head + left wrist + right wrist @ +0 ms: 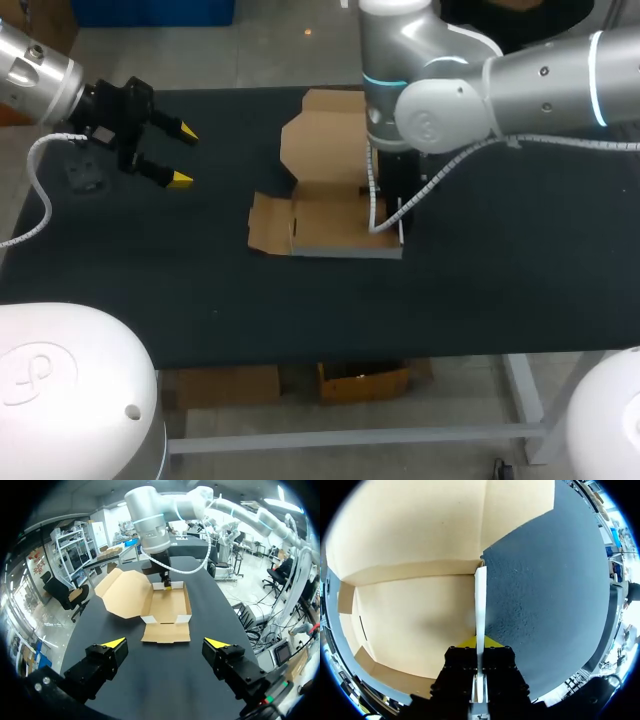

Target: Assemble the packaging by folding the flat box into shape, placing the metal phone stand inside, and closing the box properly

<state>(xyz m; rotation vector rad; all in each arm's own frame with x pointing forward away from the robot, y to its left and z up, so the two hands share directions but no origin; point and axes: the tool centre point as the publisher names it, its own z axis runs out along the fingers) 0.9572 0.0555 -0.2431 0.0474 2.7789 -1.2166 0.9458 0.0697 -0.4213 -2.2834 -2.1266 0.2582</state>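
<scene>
The cardboard box [335, 220] lies partly folded in the middle of the table, its lid [325, 140] laid open at the back and a side flap [268, 222] flat on the left. My right gripper [480, 642] is shut on the box's right side wall [480, 600], a thin white edge standing upright between its fingers. In the head view that gripper [400, 205] points down at the box's right side. My left gripper [170, 155] hovers open at the far left, well away from the box [165, 610]; nothing is between its fingers [112, 643]. A small dark object [85, 172], perhaps the phone stand, lies under the left arm.
The black table [500, 280] has bare surface in front of the box and to its right. A white cable [40, 200] hangs from my left arm near the table's left edge.
</scene>
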